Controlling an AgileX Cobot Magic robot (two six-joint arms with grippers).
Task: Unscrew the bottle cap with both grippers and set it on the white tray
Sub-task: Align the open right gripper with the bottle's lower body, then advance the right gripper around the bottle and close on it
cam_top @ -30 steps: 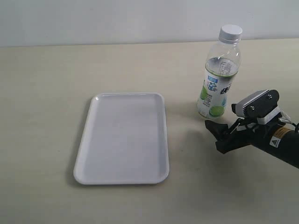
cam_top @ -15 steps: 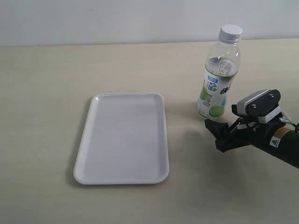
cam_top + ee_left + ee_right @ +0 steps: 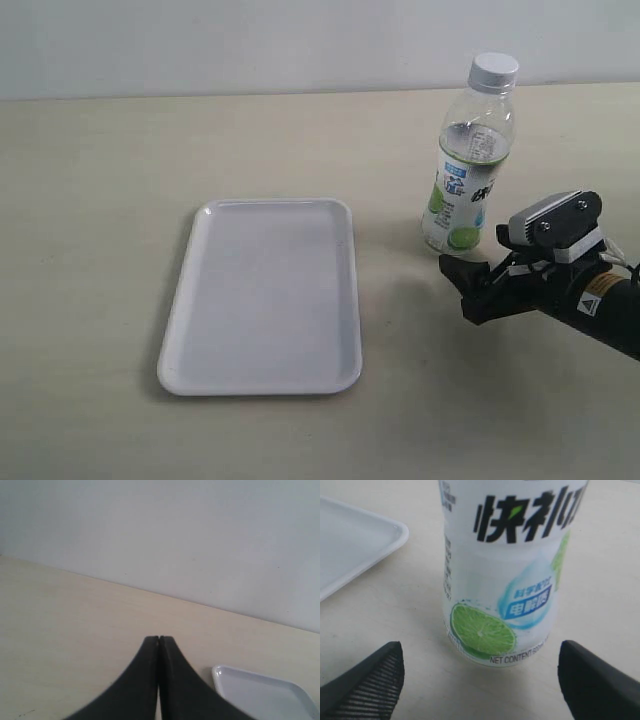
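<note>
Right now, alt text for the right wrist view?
A lime-labelled bottle stands just ahead of the open right gripper, centred on the gap between its black fingertips, untouched. A corner of the tray shows beside it.

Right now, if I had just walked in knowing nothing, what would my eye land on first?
A clear bottle with lime pictures stands upright at the far right of the table, its white cap still screwed on. A black claw sits low just in front of it, wide open and aimed at the bottle's base, touching nothing. To the left lies a large, bare white tray.
</note>
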